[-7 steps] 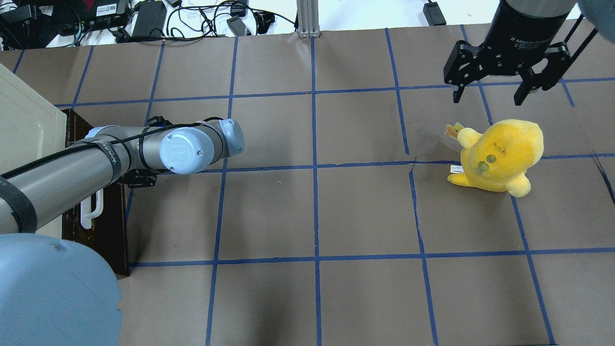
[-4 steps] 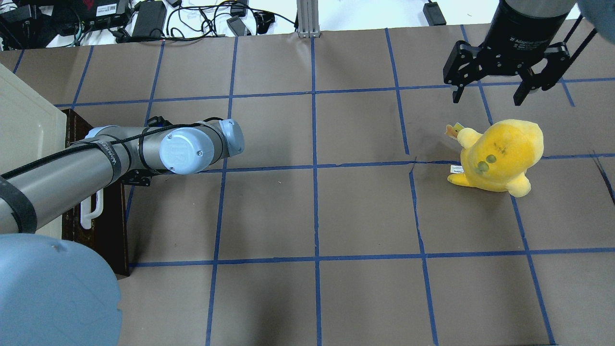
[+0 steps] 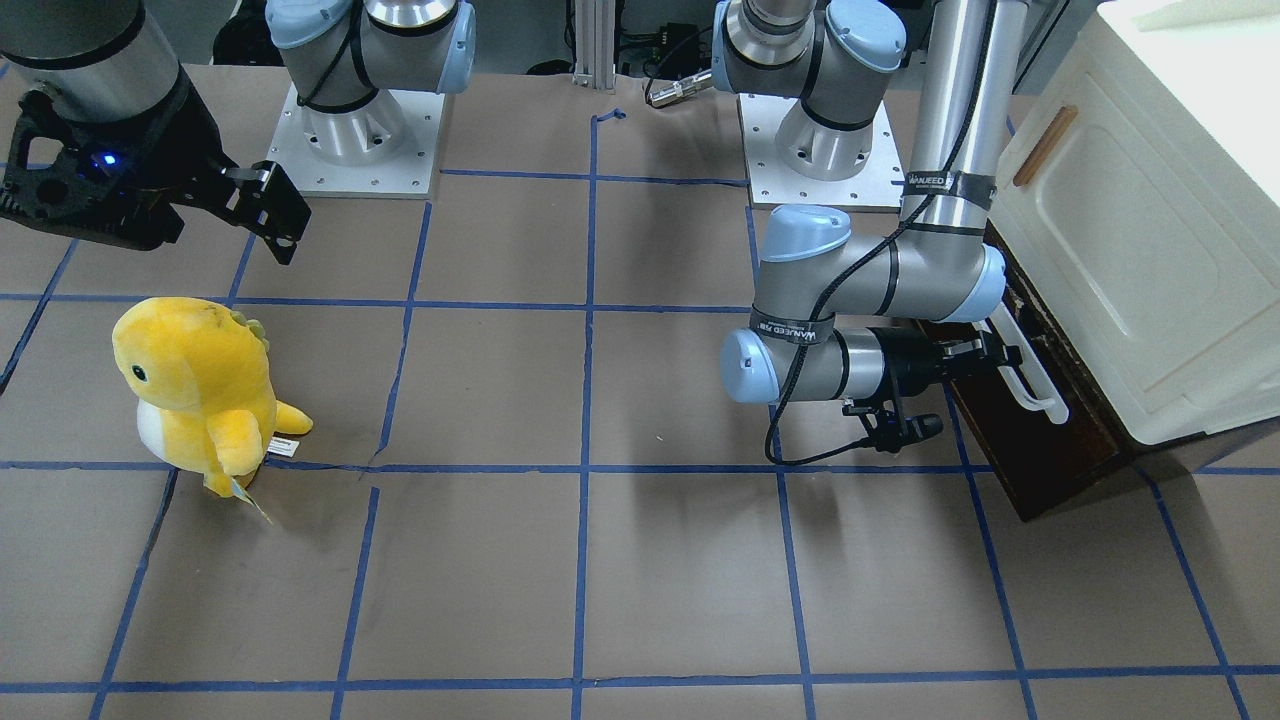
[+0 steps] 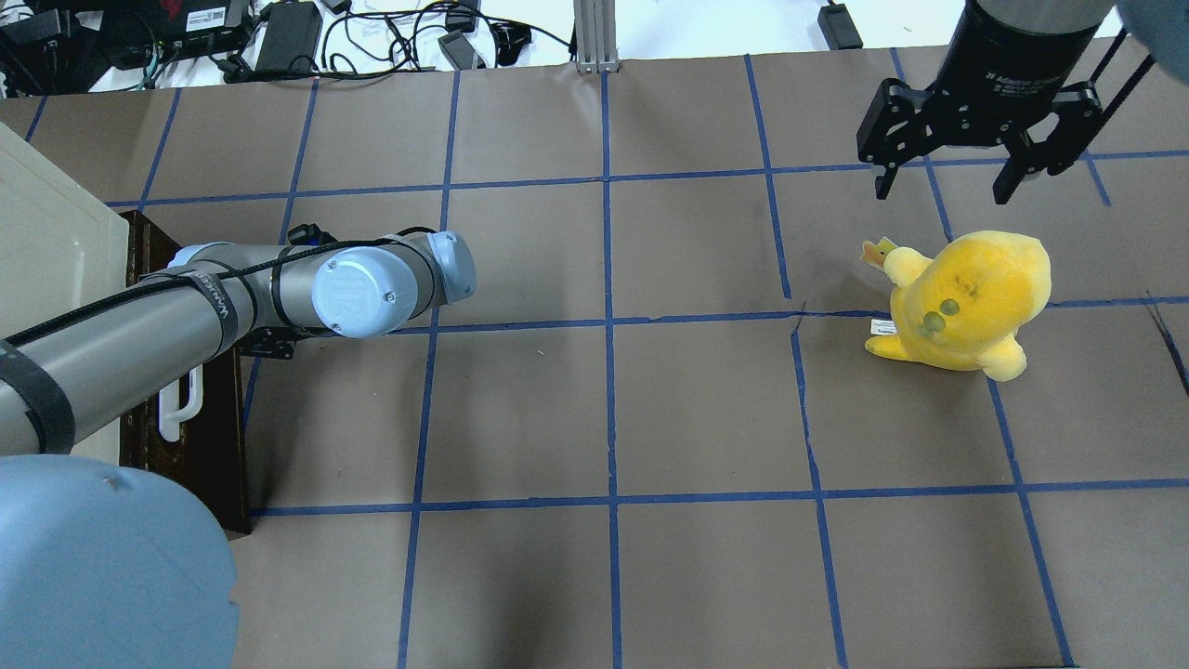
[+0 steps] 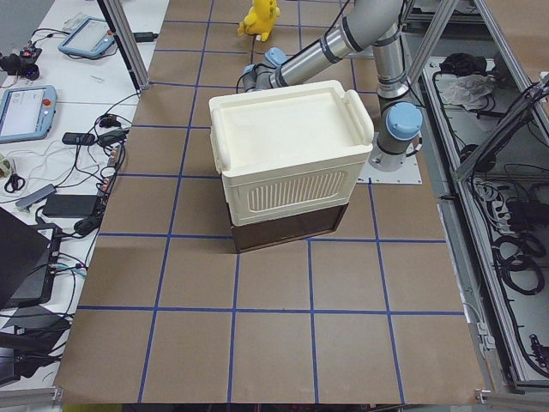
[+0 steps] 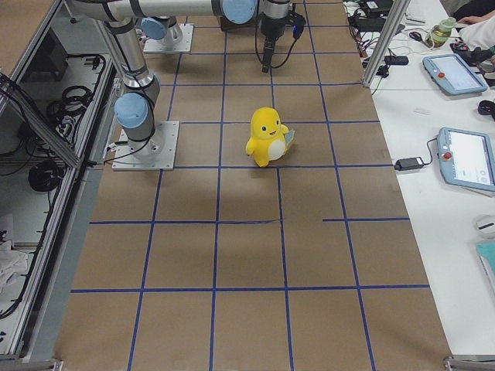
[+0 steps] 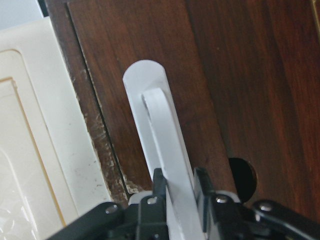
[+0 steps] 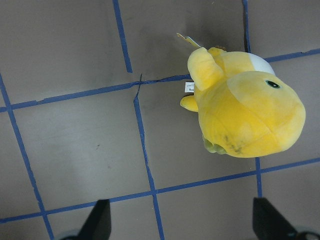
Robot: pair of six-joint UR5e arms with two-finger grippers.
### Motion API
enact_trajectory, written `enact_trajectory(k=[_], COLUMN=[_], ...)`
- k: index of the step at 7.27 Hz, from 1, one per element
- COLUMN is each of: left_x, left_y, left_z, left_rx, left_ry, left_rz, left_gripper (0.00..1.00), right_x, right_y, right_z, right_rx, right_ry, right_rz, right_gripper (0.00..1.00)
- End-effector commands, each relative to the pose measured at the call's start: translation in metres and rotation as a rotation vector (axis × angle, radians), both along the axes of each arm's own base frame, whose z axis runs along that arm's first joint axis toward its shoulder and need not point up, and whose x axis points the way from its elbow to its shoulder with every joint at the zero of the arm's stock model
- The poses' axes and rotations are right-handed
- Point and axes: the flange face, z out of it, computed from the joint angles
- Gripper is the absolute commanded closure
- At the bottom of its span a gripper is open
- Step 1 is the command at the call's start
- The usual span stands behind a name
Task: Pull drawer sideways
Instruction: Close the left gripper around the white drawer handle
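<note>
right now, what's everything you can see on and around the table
drawer: one, dark brown front, under the cabinet on the robot's left
drawer handle: one, white bar, on the drawer front
cabinet: one, cream-white, above the drawer
plush toy: one, yellow, upright on the robot's right side
table: one, brown with a blue tape grid
cables and devices: several, black, past the far edge
left gripper: one, black, shut on the drawer handle
right gripper: one, black, open, raised near the plush toy
</note>
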Motion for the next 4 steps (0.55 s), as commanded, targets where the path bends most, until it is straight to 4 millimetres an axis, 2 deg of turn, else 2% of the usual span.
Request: enact_trajectory(k=[1, 4], left_x=[-0.008, -0.0135], left_y=[0.002, 0.0024], left_z=[0.0016, 0.0013], left_rx=[0.011, 0.011], left_ry=[-0.001, -0.001], left_rz=[-0.016, -0.027], left_gripper=[0.74, 0.74], right_x=[0.0001, 0.0001], right_y=[0.0, 0.0], right_z=[0.0, 0.0], right_rx=[0.0, 0.0], right_ry=[0.0, 0.0], right_rz=[0.0, 0.0], right_gripper=[0.0, 0.0])
